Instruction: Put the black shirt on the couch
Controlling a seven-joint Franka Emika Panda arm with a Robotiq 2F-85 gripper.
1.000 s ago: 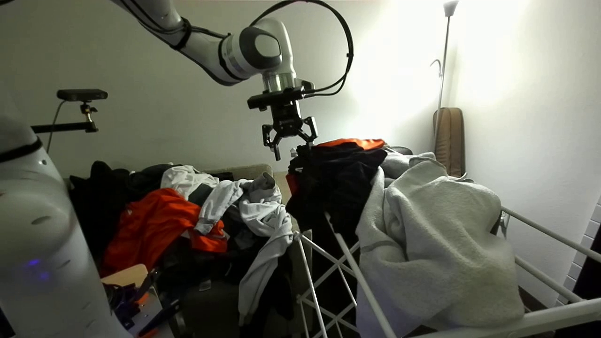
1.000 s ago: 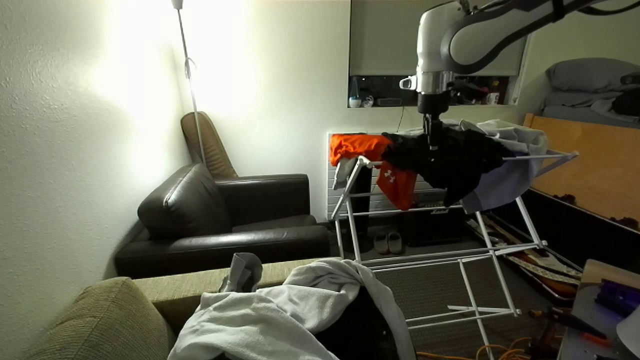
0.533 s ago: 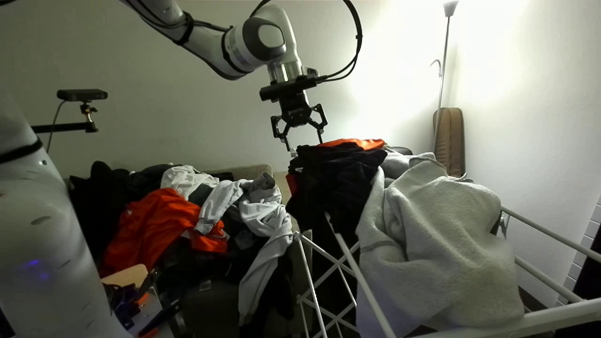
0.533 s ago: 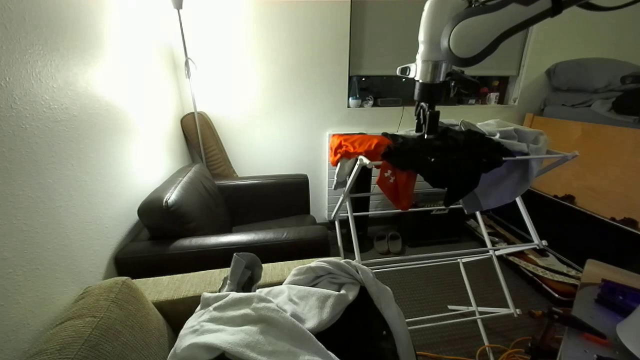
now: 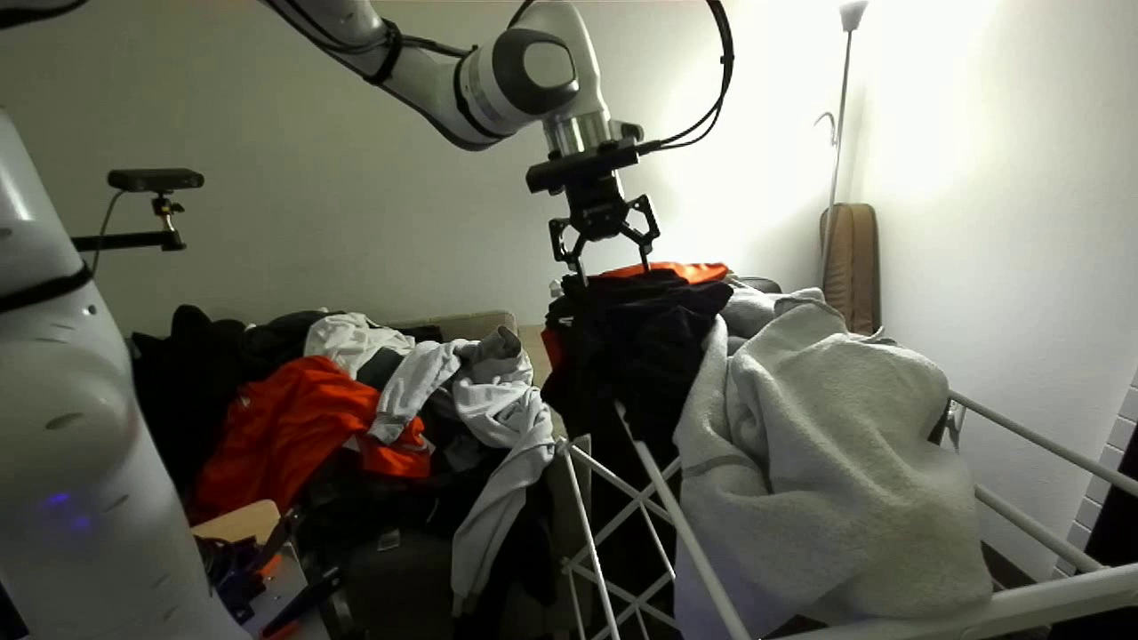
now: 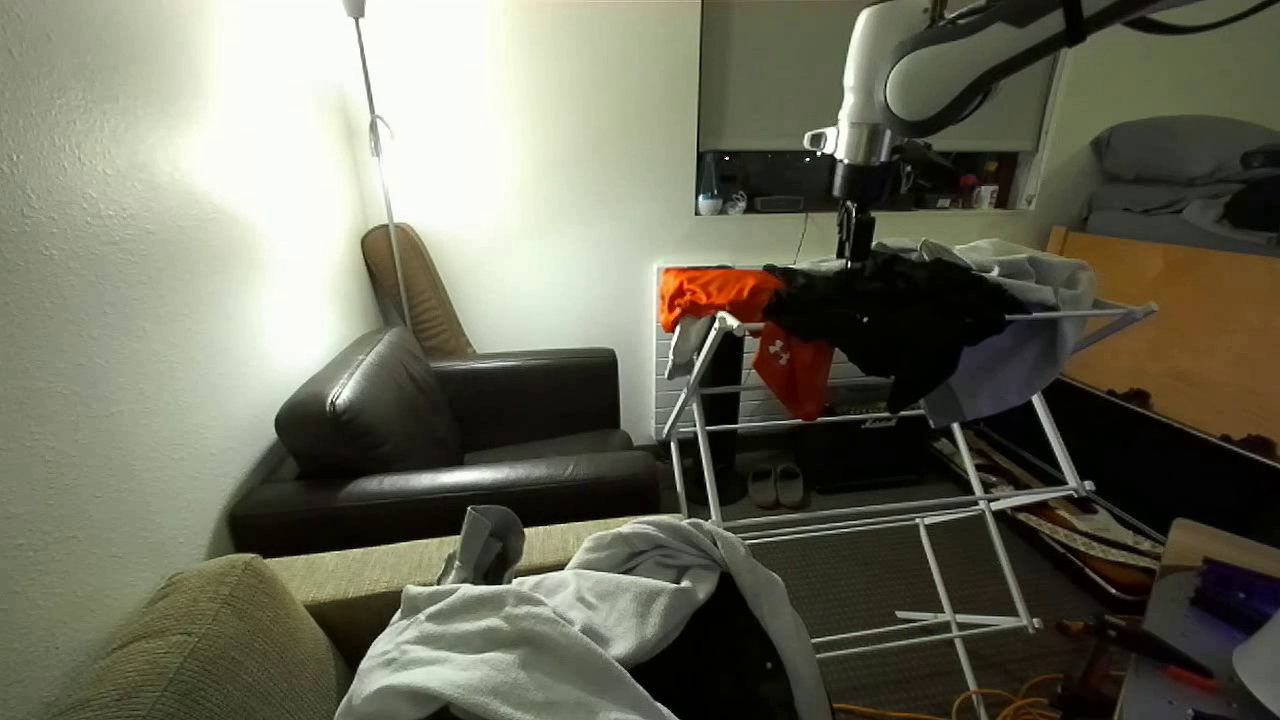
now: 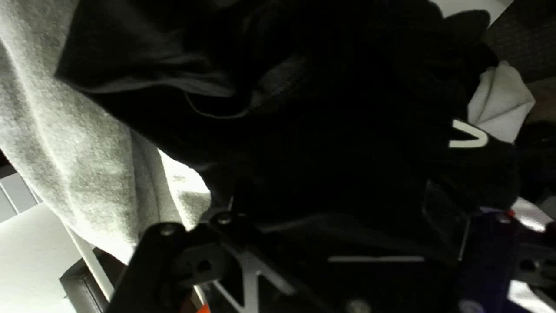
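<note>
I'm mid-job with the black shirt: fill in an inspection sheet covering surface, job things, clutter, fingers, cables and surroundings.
Surface: white drying rack, standing upright.
Black shirt: draped over the rack's top.
Couch: tan, presumably the one meant, clothes pile on it.
Clutter: orange garment and grey blanket, also on the rack.
Fingers: open, at the shirt; contact unclear.
Cables: black cable looped beside the arm; orange cord on the floor.
Surroundings: dark leather seat, lamp, brown case.
</note>
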